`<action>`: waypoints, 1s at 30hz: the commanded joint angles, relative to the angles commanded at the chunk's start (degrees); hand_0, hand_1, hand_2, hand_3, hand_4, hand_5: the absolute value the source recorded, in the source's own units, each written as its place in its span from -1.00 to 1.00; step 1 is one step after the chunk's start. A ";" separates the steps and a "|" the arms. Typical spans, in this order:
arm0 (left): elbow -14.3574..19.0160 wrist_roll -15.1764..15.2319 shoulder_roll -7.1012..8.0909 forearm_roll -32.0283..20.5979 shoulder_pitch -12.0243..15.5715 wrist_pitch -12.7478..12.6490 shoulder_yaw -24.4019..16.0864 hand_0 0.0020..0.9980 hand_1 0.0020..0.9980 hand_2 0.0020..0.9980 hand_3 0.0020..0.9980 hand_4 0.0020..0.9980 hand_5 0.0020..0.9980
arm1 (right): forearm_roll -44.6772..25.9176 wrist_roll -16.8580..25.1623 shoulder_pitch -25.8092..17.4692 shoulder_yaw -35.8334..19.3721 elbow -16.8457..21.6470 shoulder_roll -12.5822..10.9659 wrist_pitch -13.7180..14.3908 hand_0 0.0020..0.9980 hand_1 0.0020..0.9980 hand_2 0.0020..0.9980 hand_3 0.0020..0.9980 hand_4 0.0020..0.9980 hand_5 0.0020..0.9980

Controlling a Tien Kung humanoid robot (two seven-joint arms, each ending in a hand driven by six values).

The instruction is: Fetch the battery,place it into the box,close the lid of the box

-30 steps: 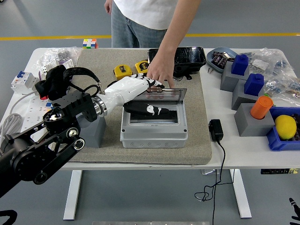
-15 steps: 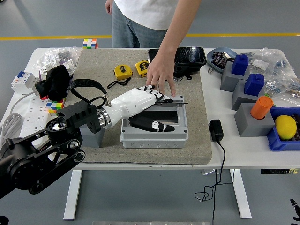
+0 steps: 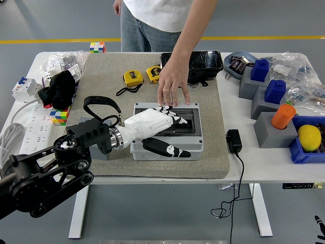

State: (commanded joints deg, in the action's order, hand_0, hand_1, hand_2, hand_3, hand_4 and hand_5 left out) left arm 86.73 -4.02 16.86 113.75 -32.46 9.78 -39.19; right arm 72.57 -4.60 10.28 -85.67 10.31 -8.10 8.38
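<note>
Head view | left robot hand (image 3: pixel 161 122) flat on box (image 3: pixel 167 145) lid | battery seemingly hidden

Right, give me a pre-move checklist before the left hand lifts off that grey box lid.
1. Hinged lid of the grey plastic box lying flat: ok, it looks down on the frame under the robot's white left hand.
2. Lid latched: cannot tell, no catch shows.
3. Battery inside the box: cannot tell, hand and lid cover the opening.
4. Person's hand clear: not ok, its fingertips rest at the box's far edge, close to the robot's fingers.
5. Lift path clear: ok apart from that hand; the two yellow tape measures sit further back on the grey felt mat.
6. Right arm: only its fingertips in view, at the lower right edge.
</note>
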 joint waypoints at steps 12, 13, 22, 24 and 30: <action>0.23 3.97 -1.92 -0.32 0.58 -6.43 -8.28 0.96 0.80 0.64 0.65 1.00 1.00 | -0.03 -0.02 0.36 -0.34 0.00 -0.03 0.03 0.58 0.47 0.50 0.59 1.00 1.00; 0.04 4.64 -2.29 -1.21 0.85 -6.95 -9.44 0.96 0.80 0.64 0.65 1.00 1.00 | -0.07 0.01 0.39 -0.36 0.00 0.01 0.03 0.58 0.47 0.50 0.59 1.00 1.00; -2.13 11.01 -5.28 -21.16 4.40 -5.72 -20.80 0.92 0.83 0.70 0.67 1.00 1.00 | 0.04 0.20 0.39 -0.65 0.00 0.37 0.00 0.57 0.47 0.49 0.59 1.00 1.00; -1.96 11.41 -5.41 -26.00 4.95 -4.06 -23.19 0.90 0.85 0.72 0.68 1.00 1.00 | 0.16 0.17 0.34 -0.81 0.00 0.40 -0.02 0.57 0.47 0.49 0.59 1.00 1.00; -2.40 11.02 -5.55 -40.36 5.96 2.63 -29.12 0.90 0.88 0.75 0.71 1.00 1.00 | 0.36 0.10 0.33 -1.20 0.00 0.40 -0.07 0.58 0.47 0.50 0.59 1.00 1.00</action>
State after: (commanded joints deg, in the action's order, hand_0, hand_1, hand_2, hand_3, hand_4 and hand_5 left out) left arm 84.33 7.01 11.31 73.38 -26.51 12.41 -68.31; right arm 72.92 -4.50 10.61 -86.87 10.31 -7.70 8.31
